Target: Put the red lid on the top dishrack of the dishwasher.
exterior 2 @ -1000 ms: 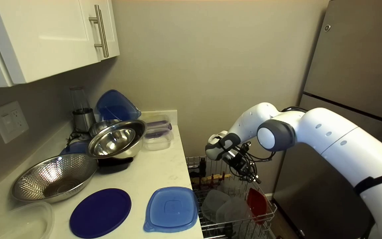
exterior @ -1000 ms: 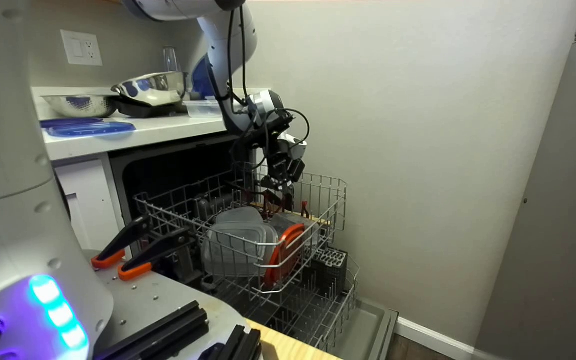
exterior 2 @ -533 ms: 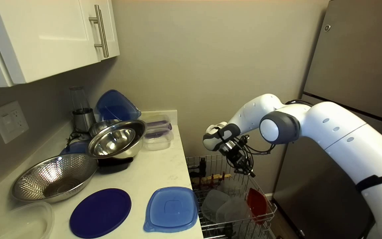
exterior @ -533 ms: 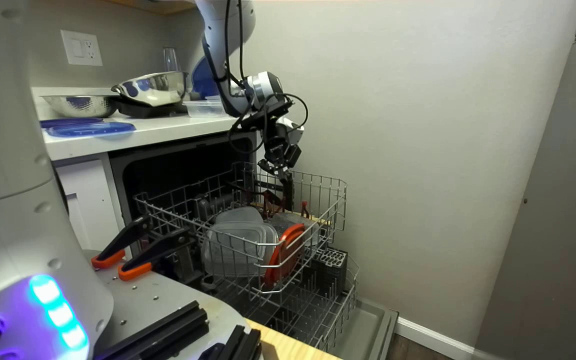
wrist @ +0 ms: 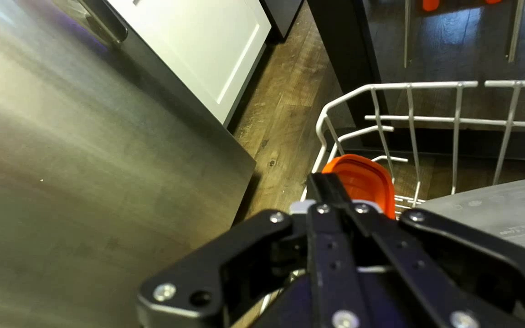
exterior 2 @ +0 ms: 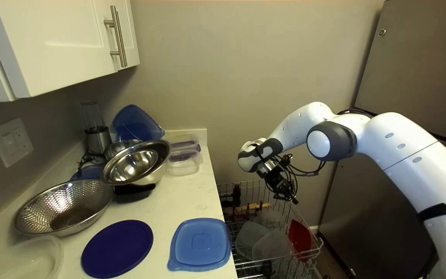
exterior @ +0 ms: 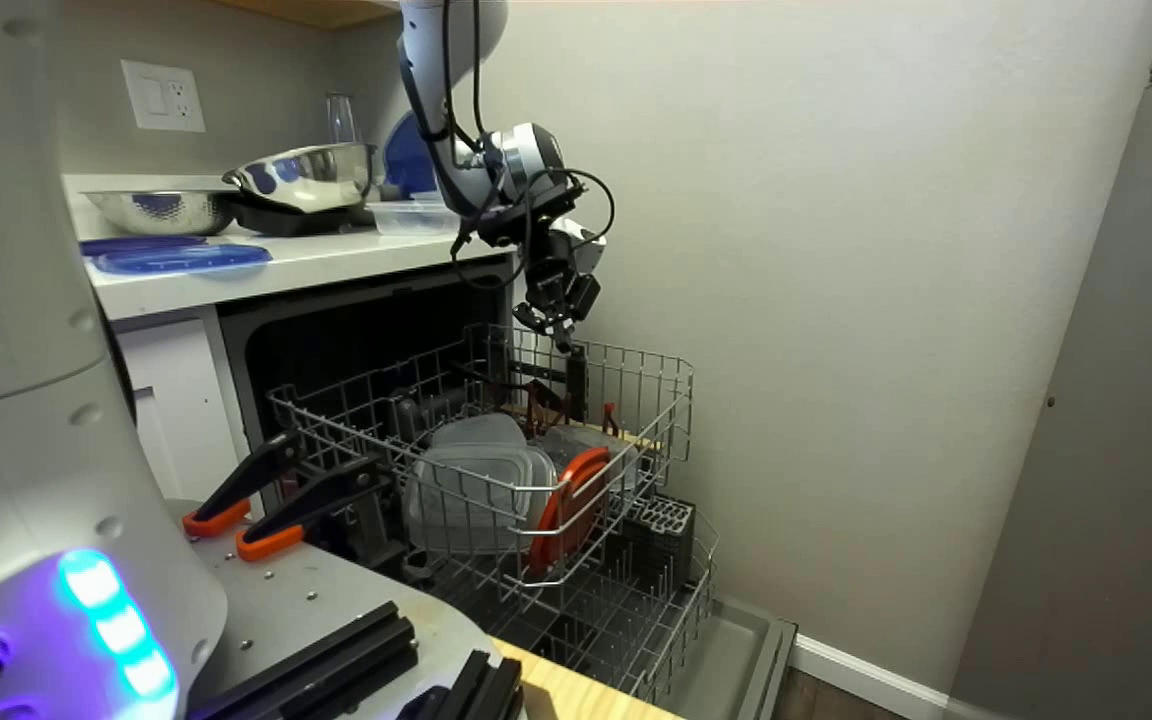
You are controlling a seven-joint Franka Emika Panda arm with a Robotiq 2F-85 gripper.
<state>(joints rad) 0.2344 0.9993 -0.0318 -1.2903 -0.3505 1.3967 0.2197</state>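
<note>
Leaning on its edge in the front corner of the top dishrack (exterior: 536,489) is the red lid (exterior: 576,505), beside pale plastic containers. It shows in both exterior views, red lid (exterior 2: 300,238) included. The rack is pulled out of the dishwasher (exterior: 366,335), whose cavity is dark. My gripper (exterior: 564,345) hangs above the back part of the rack, well apart from the lid. In the wrist view its fingertips meet with nothing between them, and the gripper (wrist: 328,182) covers part of the red lid (wrist: 369,182) lying beyond.
Clear containers (exterior: 471,490) and red-handled tools (exterior: 609,415) share the rack. Below is the lower wire rack (exterior: 626,610). The counter (exterior 2: 192,201) carries blue lids (exterior 2: 199,244) and steel bowls (exterior 2: 138,162). A steel refrigerator (exterior 2: 401,77) stands close by the rack.
The arm has lifted, bringing my gripper up from among the rack's back wires to above them. The lid, the containers and the rack have stayed still.
</note>
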